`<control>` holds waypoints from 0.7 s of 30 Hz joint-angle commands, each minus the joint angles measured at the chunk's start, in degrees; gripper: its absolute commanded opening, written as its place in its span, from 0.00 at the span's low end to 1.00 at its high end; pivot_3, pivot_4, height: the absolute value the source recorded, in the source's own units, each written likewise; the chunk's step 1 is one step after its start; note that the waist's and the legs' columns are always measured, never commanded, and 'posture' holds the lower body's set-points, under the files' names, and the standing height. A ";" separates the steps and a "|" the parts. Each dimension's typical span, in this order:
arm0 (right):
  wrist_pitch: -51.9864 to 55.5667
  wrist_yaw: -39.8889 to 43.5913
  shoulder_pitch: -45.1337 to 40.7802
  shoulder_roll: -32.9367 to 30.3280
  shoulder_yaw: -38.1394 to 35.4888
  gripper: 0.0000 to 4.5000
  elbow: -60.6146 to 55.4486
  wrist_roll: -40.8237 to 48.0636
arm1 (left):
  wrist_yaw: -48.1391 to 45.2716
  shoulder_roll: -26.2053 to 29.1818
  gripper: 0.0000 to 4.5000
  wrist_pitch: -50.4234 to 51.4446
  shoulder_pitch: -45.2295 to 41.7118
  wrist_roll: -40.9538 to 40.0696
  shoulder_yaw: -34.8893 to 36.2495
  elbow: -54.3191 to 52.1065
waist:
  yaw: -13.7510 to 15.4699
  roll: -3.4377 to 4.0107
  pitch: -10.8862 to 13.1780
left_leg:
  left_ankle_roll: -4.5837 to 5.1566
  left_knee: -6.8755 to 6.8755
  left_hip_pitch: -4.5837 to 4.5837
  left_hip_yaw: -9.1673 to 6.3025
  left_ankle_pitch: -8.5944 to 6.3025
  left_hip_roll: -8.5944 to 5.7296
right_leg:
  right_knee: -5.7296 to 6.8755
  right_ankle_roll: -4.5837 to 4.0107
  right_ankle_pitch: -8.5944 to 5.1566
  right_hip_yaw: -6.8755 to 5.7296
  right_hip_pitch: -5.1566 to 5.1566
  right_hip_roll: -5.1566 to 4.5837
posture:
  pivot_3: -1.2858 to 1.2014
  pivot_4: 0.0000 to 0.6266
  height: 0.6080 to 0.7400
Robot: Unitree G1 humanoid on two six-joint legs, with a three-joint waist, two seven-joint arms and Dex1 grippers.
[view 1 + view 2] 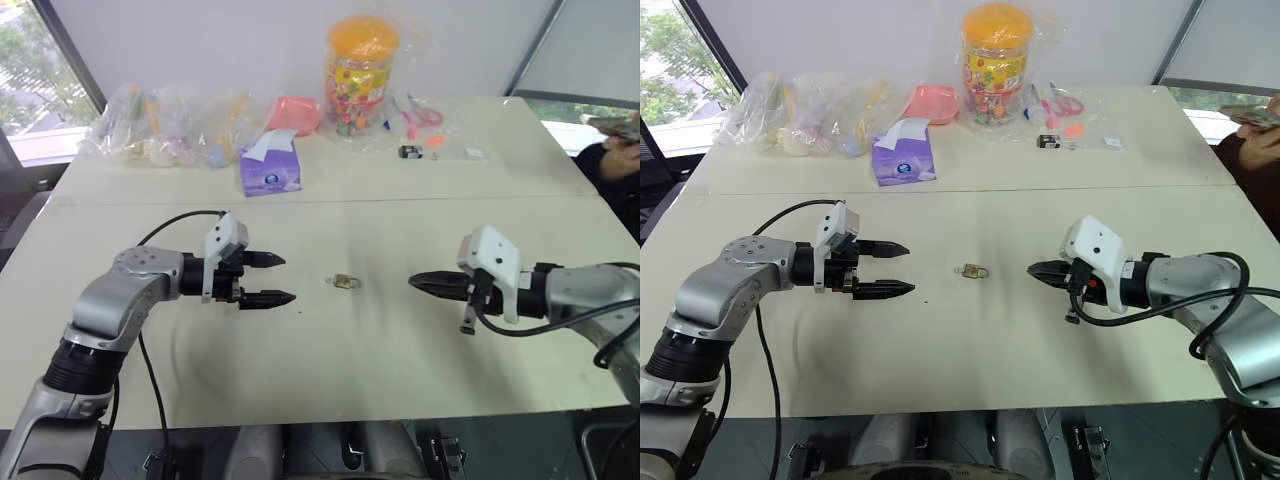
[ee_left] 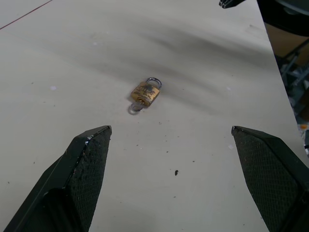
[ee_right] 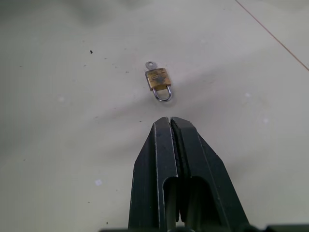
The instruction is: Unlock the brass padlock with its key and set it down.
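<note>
Left gripper (image 1: 279, 279): I see it spread, empty. Right gripper (image 1: 415, 282): pressed together, empty. Brass padlock (image 2: 146, 93): mid-table (image 1: 330, 380), well off every edge, key (image 2: 135, 106) inserted, shackle apparently seated. Unlocking likely remains.

Left arm bent at elbow, forearm reaching inward. Left gripper (image 1: 270, 279) points toward centre, tilted slightly down, fingers (image 2: 87, 159) spread wide, nothing between them. Right arm reaches inward from opposite side. Right gripper (image 1: 418, 283) points toward left gripper, angled down, fingers (image 3: 169, 145) pressed together, empty. Grippers well apart.
</note>
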 commanded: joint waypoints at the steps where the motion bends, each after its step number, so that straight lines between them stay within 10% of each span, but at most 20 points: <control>1: -0.76 0.28 -0.77 -0.57 -0.31 0.00 -0.74 0.41 | 0.32 0.48 0.92 -1.22 -1.14 0.65 0.35 -0.91 | 0.00 0.00 0.00 | 0.00 0.00 0.00 0.00 0.00 0.00 | 0.00 0.00 0.00 0.01 0.00 0.00 | 0.52 0.24 0.98; 21: -0.13 0.26 -2.33 -0.61 0.70 0.00 -1.18 1.45 | -0.39 0.60 0.92 -1.03 -1.34 0.26 0.67 -0.88 | -0.01 0.00 0.00 | 0.00 0.00 0.01 0.01 0.00 0.00 | 0.01 0.11 0.07 0.01 0.00 0.01 | 0.52 0.24 0.98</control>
